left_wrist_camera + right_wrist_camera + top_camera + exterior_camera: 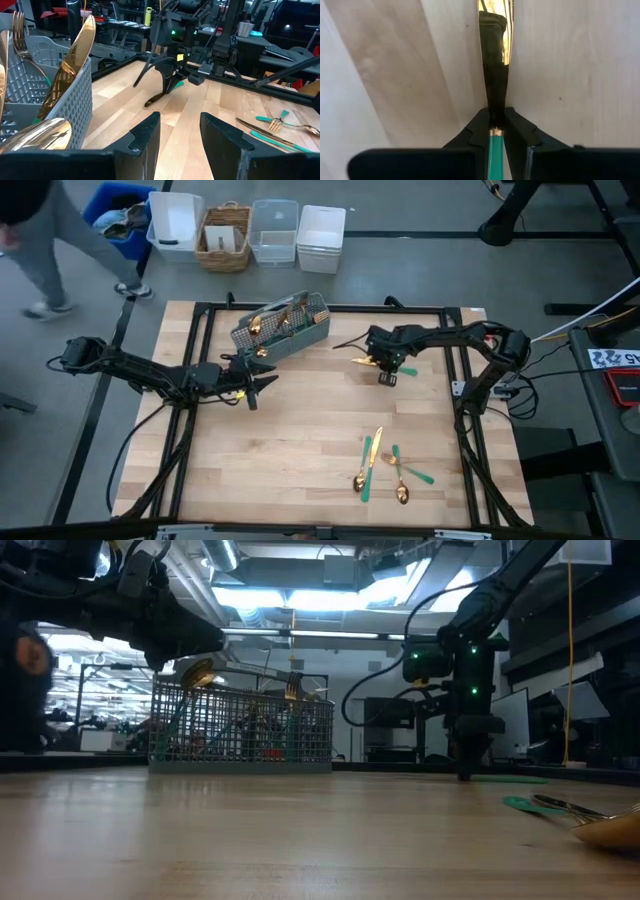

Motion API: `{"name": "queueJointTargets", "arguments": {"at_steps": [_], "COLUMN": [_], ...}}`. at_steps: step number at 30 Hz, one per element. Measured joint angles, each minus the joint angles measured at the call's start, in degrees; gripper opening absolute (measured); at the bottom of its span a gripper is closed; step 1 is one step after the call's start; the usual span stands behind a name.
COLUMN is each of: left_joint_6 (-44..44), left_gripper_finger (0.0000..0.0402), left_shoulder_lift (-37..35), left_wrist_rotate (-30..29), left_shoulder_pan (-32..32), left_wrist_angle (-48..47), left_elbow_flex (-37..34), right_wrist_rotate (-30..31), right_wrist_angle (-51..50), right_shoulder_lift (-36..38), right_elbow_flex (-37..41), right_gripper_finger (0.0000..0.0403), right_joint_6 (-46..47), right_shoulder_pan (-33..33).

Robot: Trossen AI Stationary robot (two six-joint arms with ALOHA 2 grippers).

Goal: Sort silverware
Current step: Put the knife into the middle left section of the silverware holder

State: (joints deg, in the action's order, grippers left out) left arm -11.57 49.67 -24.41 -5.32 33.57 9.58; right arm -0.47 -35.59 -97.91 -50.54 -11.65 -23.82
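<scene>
My right gripper (386, 366) stands at the table's far right, pointing down, shut on a knife with a gold blade (495, 55) and a teal handle (495, 157). A grey mesh caddy (282, 328) at the far middle holds several gold-headed pieces standing upright (75, 60). More silverware lies flat near the right front: a knife (373, 452), spoons (360, 480) and a fork (274, 124). My left gripper (180, 134) hovers open just near-side of the caddy, level, with nothing between its fingers. My right gripper pinches the knife between its two fingers at the spot where the gold blade meets the teal handle (495, 132). The fingers come from above and lie across the knife. The blade (156, 100) lies flat on the table.
A black frame rail (320, 308) runs around the wooden table. Beyond the far edge stand several bins and a basket (225, 238). A person's legs (60, 250) show at the far left. Bare wood (300, 430) lies between the caddy and the loose silverware.
</scene>
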Motion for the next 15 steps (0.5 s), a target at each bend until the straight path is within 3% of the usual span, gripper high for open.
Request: {"name": "queueJointTargets", "arguments": {"at_steps": [15], "left_joint_6": [0.0], "left_gripper_finger": [0.0131], "left_shoulder_lift": [0.0], "left_wrist_rotate": [0.01], "left_shoulder_pan": [0.0], "left_wrist_angle": [0.01], "left_elbow_flex": [0.0], "right_wrist_rotate": [-3.92], "right_wrist_angle": [-0.85], "right_shoulder_lift": [-0.13], "right_elbow_flex": [-0.6], "right_gripper_finger": [0.0045], "right_joint_6": [3.11], "right_shoulder_pan": [0.16]}}
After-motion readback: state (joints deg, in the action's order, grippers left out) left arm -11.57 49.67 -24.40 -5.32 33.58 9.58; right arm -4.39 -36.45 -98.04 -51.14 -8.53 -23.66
